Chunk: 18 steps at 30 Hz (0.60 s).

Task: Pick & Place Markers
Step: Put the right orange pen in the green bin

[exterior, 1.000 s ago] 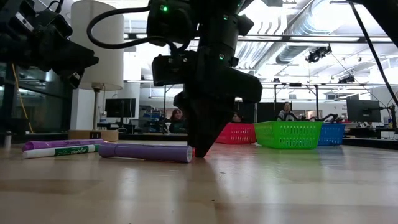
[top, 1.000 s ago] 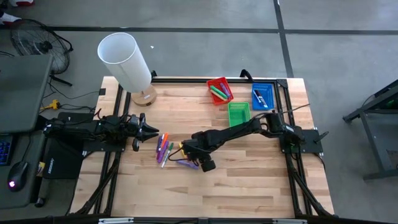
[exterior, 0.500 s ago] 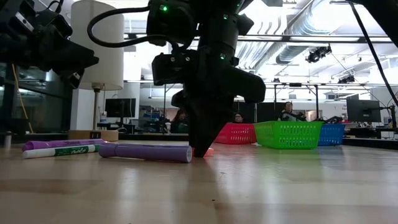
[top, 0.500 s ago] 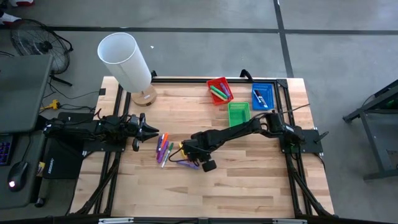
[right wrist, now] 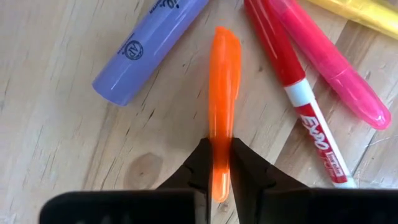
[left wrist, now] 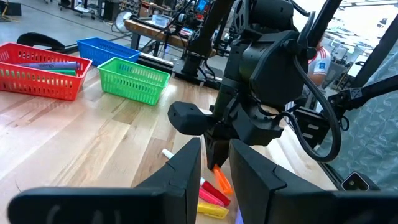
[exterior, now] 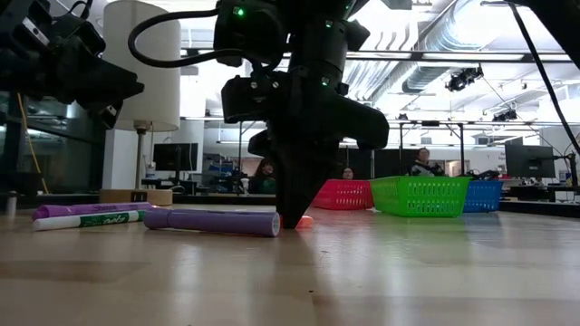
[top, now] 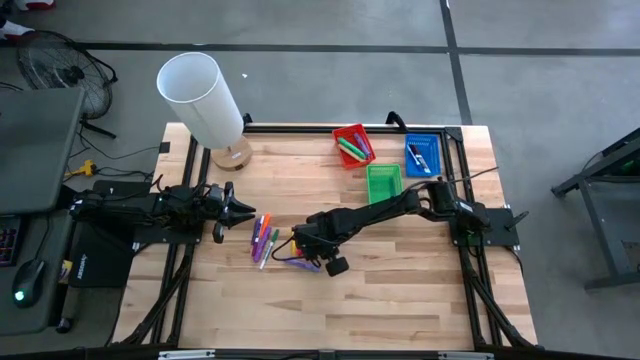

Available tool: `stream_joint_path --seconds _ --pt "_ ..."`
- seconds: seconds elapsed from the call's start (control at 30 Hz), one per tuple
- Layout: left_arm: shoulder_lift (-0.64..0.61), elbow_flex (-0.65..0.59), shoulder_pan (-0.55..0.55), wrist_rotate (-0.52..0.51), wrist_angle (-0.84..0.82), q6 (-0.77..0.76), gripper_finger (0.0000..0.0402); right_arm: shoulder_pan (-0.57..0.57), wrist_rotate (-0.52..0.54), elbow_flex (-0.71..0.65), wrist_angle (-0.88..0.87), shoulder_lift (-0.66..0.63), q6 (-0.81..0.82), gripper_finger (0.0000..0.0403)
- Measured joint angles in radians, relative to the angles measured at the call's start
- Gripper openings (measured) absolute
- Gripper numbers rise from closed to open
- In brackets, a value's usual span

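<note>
An orange marker (right wrist: 224, 74) lies on the wooden table (top: 400, 270), with my right gripper (right wrist: 221, 163) shut on it. Around it lie other markers: a purple one (right wrist: 149, 50), a red one (right wrist: 292, 81), a pink one (right wrist: 336, 68) and a yellow one (right wrist: 367, 9). More markers (top: 263, 238) lie in a loose group to the left of that gripper. My left gripper (left wrist: 214, 168) waits level above the table's left side, open, with nothing between its fingers. My right gripper pinches the orange marker's barrel (right wrist: 219, 134) between its two fingers, nearer one end than the middle. The fingers come from above, pointing down, and lie across the marker. The marker lies flat on the table; its end (exterior: 304, 221) shows beside the fingers.
A red tray (top: 352, 146) with markers in it, a green tray (top: 384, 181) and a blue tray (top: 422, 155) stand at the far right. A lamp with a white shade (top: 205, 100) stands at the far left corner. Bare wood stretches along the near edge.
My right gripper has shut on the orange marker without shifting over the table. In the low view its fingers have drawn together, and the marker's orange end now shows beside them.
</note>
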Motion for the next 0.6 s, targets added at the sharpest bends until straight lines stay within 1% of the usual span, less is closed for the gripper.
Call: stream_joint_path --seconds 0.6 --pt "0.000 0.000 0.000 0.000 0.000 0.000 0.0083 -0.001 0.001 0.000 -0.018 -0.001 0.019 0.0025"
